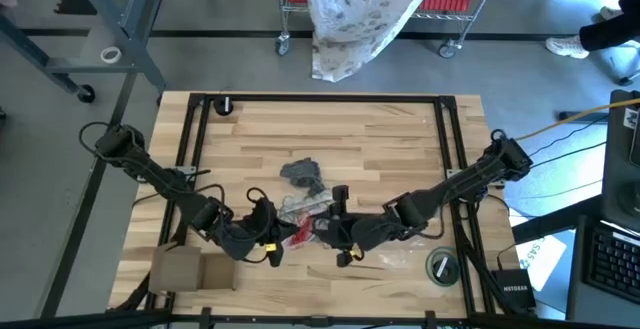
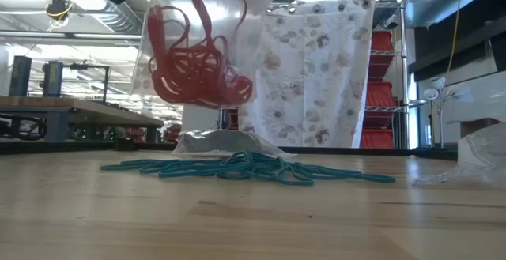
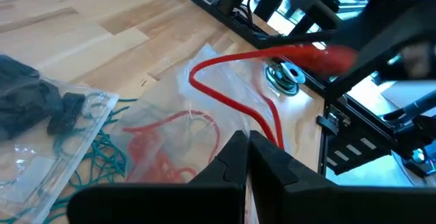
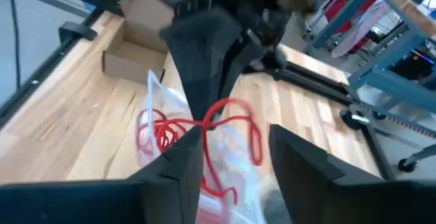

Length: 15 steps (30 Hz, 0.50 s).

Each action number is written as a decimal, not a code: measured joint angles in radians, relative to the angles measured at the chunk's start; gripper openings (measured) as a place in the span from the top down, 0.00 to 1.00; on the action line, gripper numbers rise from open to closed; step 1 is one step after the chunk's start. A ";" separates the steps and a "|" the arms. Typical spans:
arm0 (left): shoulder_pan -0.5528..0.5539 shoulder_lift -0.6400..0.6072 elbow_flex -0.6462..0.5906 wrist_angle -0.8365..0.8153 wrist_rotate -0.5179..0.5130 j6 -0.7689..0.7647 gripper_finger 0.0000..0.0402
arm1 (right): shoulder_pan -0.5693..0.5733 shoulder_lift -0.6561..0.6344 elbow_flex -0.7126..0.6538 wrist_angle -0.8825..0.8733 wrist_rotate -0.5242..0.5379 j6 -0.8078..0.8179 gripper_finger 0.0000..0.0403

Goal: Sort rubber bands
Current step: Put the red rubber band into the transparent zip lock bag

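Fingers (image 4: 204,163) parted, red rubber bands (image 4: 204,132), countless

Red rubber bands (image 2: 194,66) hang in a tangled clump inside a clear bag — lifted off the surface. Teal rubber bands (image 2: 245,169) lie spread flat beneath; dark ones (image 1: 302,174) sit bagged nearby.

The high view looks straight down on the whole table (image 1: 380,139), arms entering from left and right. The low view sits at tabletop level, facing the room, close to the teal rubber bands (image 2: 253,167). Both wrist views look closely at the red rubber bands (image 3: 231,98), shared at centre frame.
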 joint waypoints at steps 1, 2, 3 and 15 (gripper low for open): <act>0.000 0.000 0.000 0.000 0.000 0.000 1.00 | 0.008 -0.011 0.022 -0.054 0.002 0.002 0.58; 0.000 0.000 0.000 0.000 0.000 0.000 1.00 | 0.014 -0.017 0.045 -0.116 0.005 0.009 0.58; 0.000 0.000 0.000 -0.001 0.000 0.000 1.00 | 0.022 -0.018 0.067 -0.172 0.008 0.024 0.57; 0.003 0.000 0.000 -0.001 0.000 0.000 1.00 | 0.029 -0.006 0.121 -0.370 0.008 0.117 0.57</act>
